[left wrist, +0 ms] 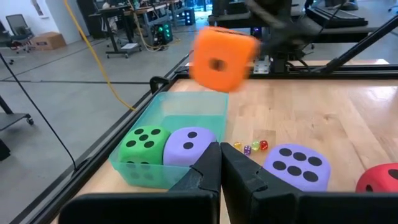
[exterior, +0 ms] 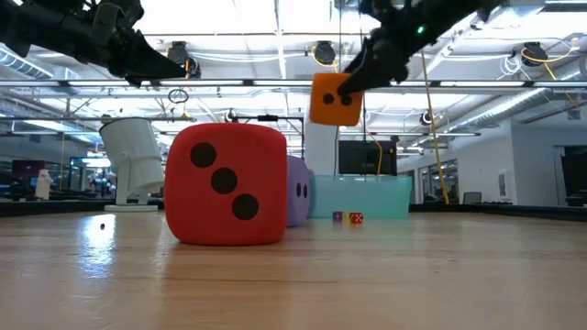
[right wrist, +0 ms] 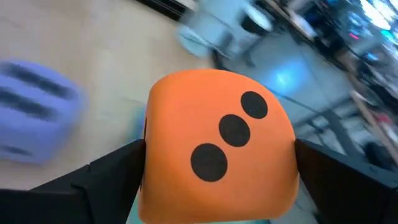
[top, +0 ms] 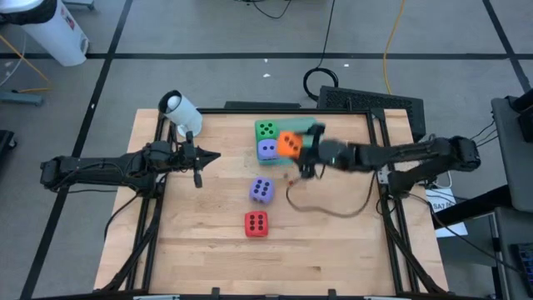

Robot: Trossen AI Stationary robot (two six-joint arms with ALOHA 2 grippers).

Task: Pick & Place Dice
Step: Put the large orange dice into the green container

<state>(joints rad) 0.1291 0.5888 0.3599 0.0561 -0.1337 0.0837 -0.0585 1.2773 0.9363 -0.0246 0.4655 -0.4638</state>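
My right gripper [top: 298, 150] is spread wide around an orange die [top: 289, 144] and holds it in the air over a translucent green tray [top: 315, 130] at the table's far middle. In the tray sit a green die [top: 266, 128] and a purple die [top: 267, 149]. A second purple die [top: 261, 190] and a red die [top: 256, 223] rest on the wooden tabletop nearer the front. My left gripper [top: 200, 158] hangs shut over the left part of the table, clear of everything. My right gripper pinches the orange die by two opposite side faces [right wrist: 152, 168], one dark finger [right wrist: 106, 177] on each side. The three-pip face [right wrist: 230, 134] looks back at the wrist. The fingers reach in from the table's right, slanting a little down. The die [exterior: 335, 98] hangs clear above the tray.
A white cylinder [top: 179, 108] stands at the table's far left corner. Four tiny dice [left wrist: 250, 147] lie on the wood beside the tray. A dark cable [top: 325, 208] loops over the table's right part. Bare wood lies along the near edge.
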